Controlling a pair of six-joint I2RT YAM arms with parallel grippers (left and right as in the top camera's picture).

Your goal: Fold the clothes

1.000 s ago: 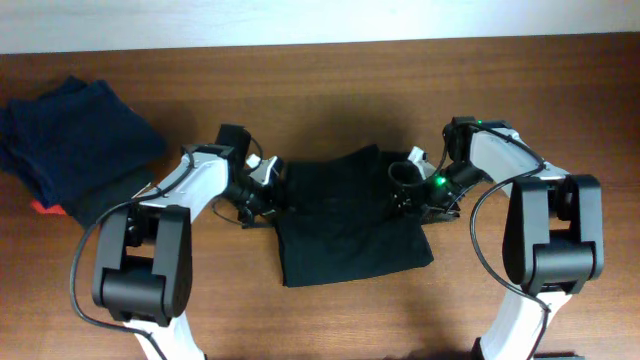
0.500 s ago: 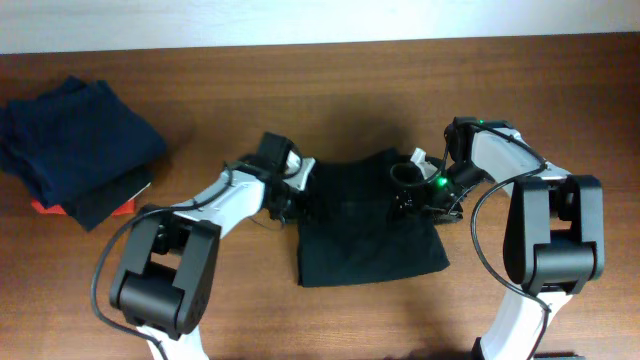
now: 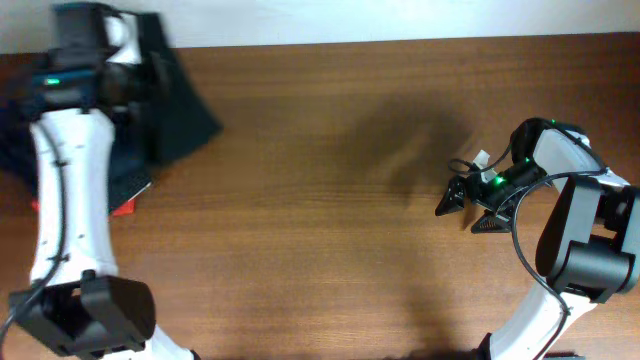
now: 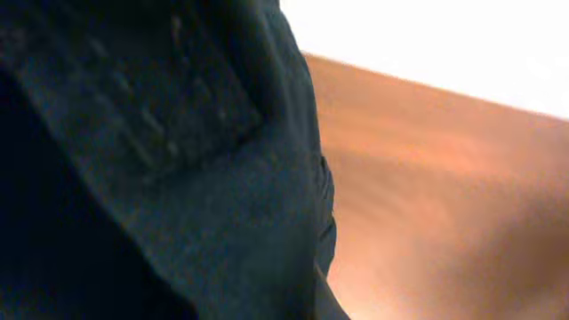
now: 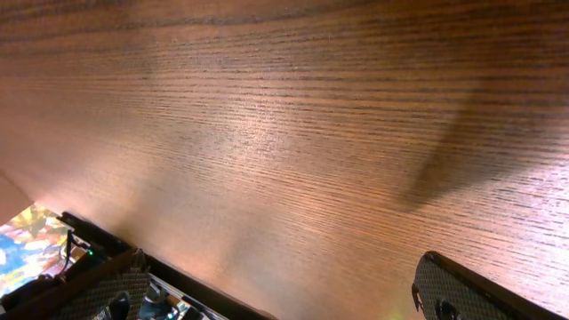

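Note:
The clothes, a pair of black shorts [image 3: 180,100], hang off the table at the far left rear, lifted by my left gripper [image 3: 138,72], which is shut on them. Its fingers are hidden by the cloth. In the left wrist view the dark fabric [image 4: 151,169] fills the left half of the frame, with wood to the right. My right gripper [image 3: 463,208] is low over bare wood at the right, open and holding nothing. The right wrist view shows my right gripper [image 5: 284,298] with its fingertips [image 5: 471,289] wide apart above the tabletop.
A pile of folded navy garments [image 3: 128,178] lies at the left edge, partly behind my left arm, and a flat red item [image 3: 122,207] peeks out beneath it. The brown wooden table [image 3: 330,220] meets a pale wall along its rear edge.
My left gripper shut on the shorts at the table's middle and swung them up and away to the far left rear. My right gripper drew back to the right, still open.

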